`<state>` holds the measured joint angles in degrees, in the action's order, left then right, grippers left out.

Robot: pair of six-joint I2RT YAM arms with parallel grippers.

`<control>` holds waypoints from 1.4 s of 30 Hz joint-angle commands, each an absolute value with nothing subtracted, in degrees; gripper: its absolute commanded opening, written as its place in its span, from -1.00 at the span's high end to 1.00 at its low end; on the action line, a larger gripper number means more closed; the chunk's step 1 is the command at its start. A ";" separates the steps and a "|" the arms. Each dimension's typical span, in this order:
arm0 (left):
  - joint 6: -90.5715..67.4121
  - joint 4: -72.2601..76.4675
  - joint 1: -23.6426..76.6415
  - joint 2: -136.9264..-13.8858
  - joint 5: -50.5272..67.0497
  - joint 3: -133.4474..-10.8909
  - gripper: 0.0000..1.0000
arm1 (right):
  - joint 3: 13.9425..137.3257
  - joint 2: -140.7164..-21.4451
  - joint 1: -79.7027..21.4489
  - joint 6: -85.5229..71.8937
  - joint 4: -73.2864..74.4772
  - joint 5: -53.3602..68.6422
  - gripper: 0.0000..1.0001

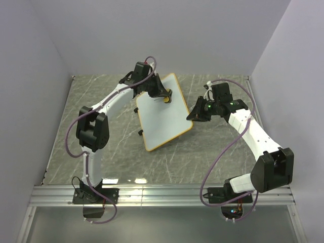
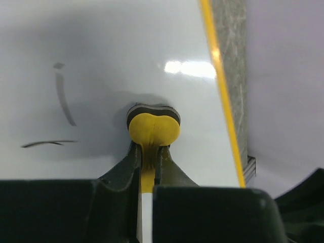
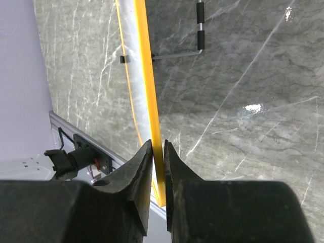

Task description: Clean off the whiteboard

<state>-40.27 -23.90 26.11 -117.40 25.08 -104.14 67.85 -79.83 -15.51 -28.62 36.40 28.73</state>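
Wiping underway: eraser (image 2: 153, 129) clenched in left jaws, whiteboard (image 1: 162, 114) edge pinched by right jaws; mid-left strokes (image 2: 65, 104) must be swept next.

The grey marbled table (image 1: 117, 148) carries the whiteboard (image 1: 162, 120), which sits askew near its middle.

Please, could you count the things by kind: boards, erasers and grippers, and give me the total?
whiteboard: 1
eraser: 1
grippers: 2, the left gripper and the right gripper
total: 4
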 commanded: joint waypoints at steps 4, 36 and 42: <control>-40.08 -25.31 20.75 -121.29 21.36 -103.54 0.99 | 67.85 -80.33 -16.44 -27.86 35.59 25.93 1.00; -42.72 -29.52 20.48 -131.92 25.76 -123.49 0.99 | 68.47 -82.71 -21.36 -26.89 35.86 24.17 1.00; -38.59 -37.16 18.11 -134.21 19.43 -120.86 0.99 | 68.91 -82.88 -21.45 -26.72 35.77 23.91 1.00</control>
